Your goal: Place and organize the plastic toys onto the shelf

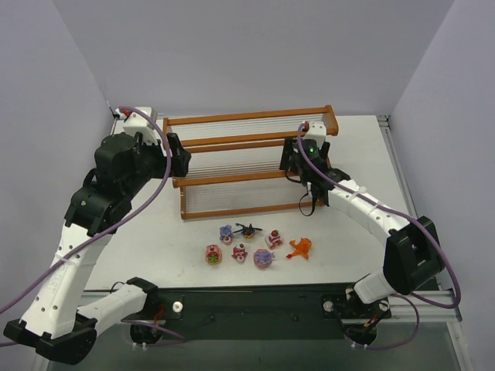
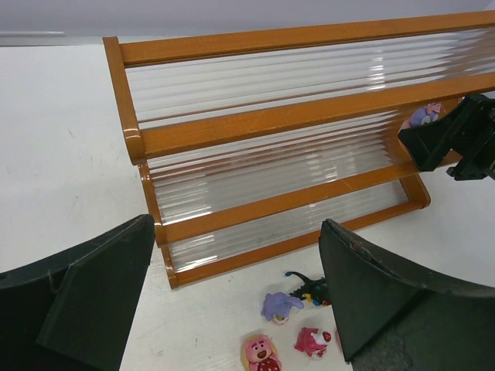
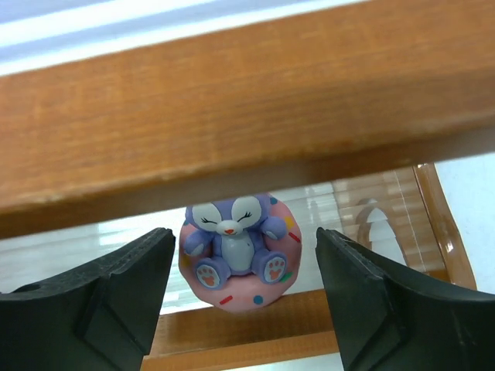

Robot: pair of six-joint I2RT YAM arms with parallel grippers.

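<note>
Between the fingers of the right gripper: purple long-eared toy seated in a pink sprinkled ring, upright, faced the wrist camera, with a gap on each side.
Right gripper: stood spread, touched nothing, sat level with the toy at the right end of the shelf.
Toy's place: rested on the pale rods of the middle tier, near the right end, with one wooden rail above it and another below in the wrist view.
Left gripper: stood spread wide with nothing between the jaws; hung just beside the left end of the shelf, well apart from every toy.
Shelf: orange-brown frame with three stepped tiers of thin pale rods; stood at the far middle of the white table.
Far row on the table: purple toy, black winged toy just beside it, pink-red toy, orange toy at the right end.
Near row on the table: pink toy, small pink-red toy, purple-pink toy.
Cluster as a whole: sat in front of the shelf's bottom rail, between the two arms, apart from both grippers.
</note>
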